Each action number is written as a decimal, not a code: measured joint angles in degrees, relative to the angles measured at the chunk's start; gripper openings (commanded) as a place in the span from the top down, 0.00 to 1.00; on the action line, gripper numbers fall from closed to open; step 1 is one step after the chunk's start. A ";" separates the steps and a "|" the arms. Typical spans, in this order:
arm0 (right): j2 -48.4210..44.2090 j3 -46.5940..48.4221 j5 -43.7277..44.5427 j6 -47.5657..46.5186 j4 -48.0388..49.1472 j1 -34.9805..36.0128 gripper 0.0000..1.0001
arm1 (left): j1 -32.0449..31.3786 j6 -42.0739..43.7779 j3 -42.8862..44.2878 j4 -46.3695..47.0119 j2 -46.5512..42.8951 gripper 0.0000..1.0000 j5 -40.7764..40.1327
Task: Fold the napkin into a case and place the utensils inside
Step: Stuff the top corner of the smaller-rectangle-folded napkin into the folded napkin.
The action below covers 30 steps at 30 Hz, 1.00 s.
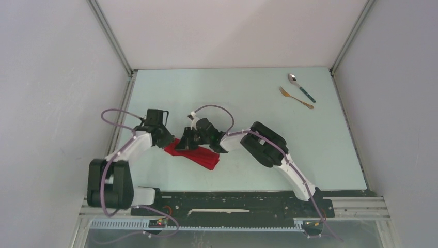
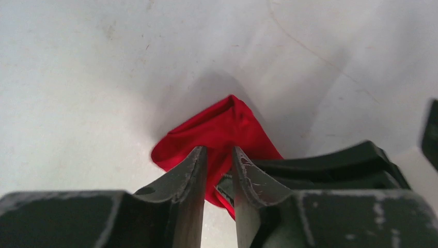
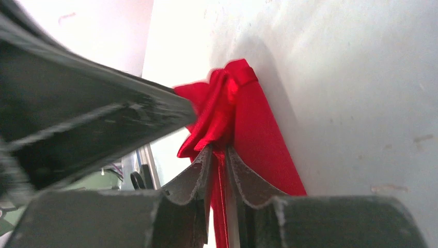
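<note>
Red napkin between right gripper jaws

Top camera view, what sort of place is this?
Probably a robot test booth: blank white panels in aluminium framing enclose a pale table, with left arm and right arm bolted to a rail.

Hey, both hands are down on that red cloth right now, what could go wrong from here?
The right hand pinches a bunched ridge of the shiny red cloth napkin; pulling could undo the layers. The left hand, fingers slightly apart, crowds the right one, so they could collide.
</note>
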 measured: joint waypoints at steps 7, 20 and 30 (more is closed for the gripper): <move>-3.78 -4.00 -1.57 -2.86 -2.51 -0.46 0.71 | -0.37 -0.07 -2.64 -3.67 -16.09 0.77 -0.66; -4.70 -4.44 -2.29 -4.31 -4.04 -0.96 0.71 | -0.57 -2.21 -10.88 -4.74 -19.19 0.72 3.28; -4.70 -4.00 -2.62 -4.83 -4.83 -1.05 0.71 | -0.87 -2.62 -12.72 -2.03 -17.40 0.73 5.05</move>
